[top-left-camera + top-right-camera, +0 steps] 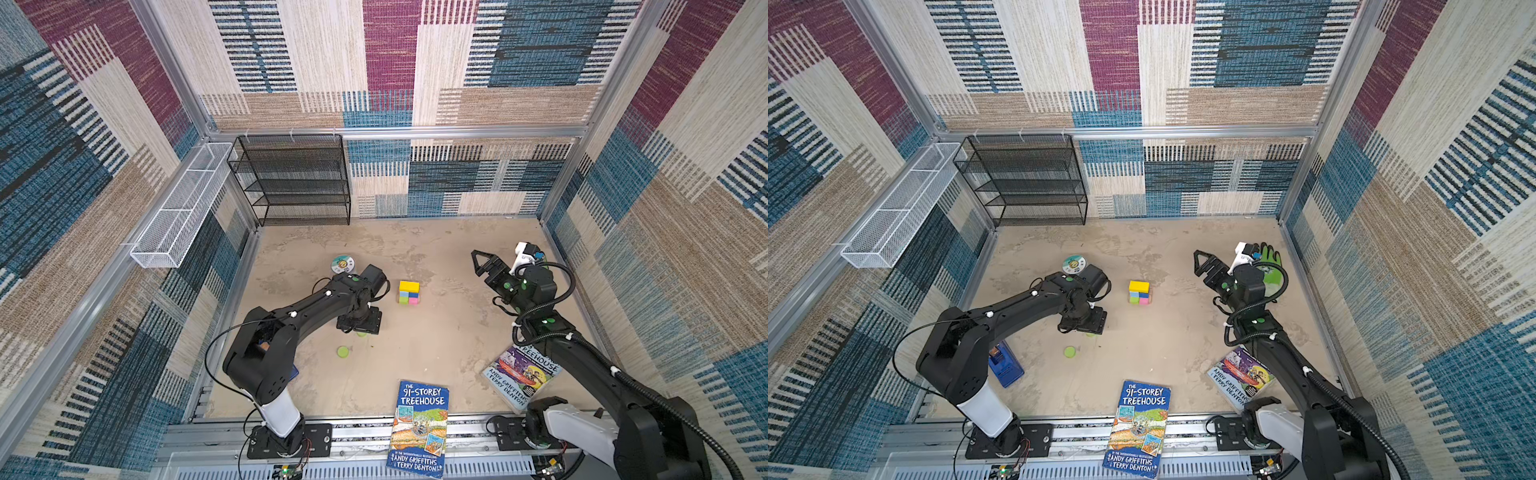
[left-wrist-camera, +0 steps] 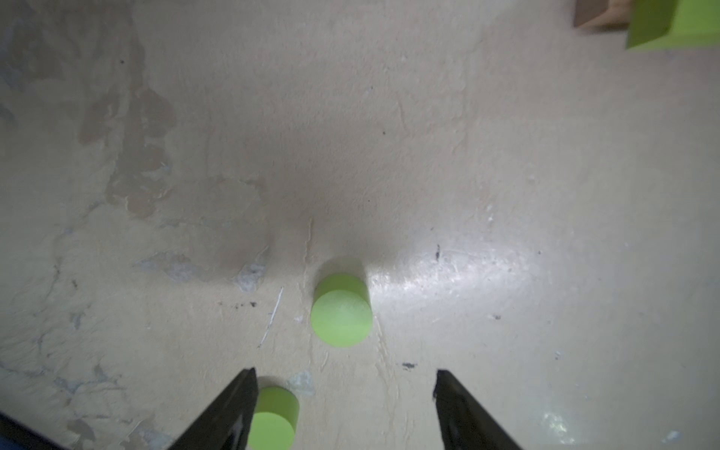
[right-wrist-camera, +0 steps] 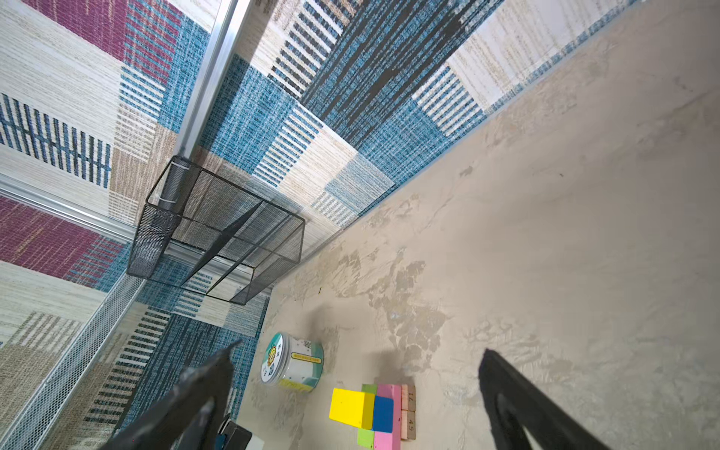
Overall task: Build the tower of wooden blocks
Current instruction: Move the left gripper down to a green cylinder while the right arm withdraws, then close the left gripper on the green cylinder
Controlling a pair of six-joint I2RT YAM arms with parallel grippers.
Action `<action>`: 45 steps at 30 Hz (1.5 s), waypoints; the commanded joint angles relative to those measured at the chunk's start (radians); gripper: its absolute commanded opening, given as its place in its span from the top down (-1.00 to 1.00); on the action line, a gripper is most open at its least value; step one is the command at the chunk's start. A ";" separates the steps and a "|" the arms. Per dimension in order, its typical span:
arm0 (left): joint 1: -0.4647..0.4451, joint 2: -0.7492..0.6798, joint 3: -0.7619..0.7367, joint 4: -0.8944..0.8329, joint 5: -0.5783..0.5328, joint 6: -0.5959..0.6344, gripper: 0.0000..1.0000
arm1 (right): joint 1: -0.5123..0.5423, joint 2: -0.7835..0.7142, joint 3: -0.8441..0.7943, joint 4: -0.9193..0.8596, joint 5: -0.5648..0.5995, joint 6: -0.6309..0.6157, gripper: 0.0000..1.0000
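I hold the left gripper [image 2: 345,374], jaws spread and empty, by a smooth lime cylinder [image 2: 341,315] on the mottled tabletop [image 2: 506,156], the right gripper [image 3: 360,348] gaping empty right of the blocky tower [image 1: 409,292].

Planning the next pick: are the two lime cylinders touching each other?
Apart. The left wrist view shows bare floor between the farther lime cylinder and the nearer lime cylinder.

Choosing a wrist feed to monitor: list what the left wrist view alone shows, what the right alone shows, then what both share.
Left wrist only: two lime round pieces, one ahead of the open left pincer, one beside its finger. Right wrist only: round tin, mesh shelf, yellow block, open right pincer. Both: the table and the tower's lime oblong.
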 commanded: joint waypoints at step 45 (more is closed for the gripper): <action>-0.003 0.060 -0.065 0.128 -0.061 -0.105 0.16 | -0.021 0.018 -0.013 0.046 -0.020 0.015 -0.99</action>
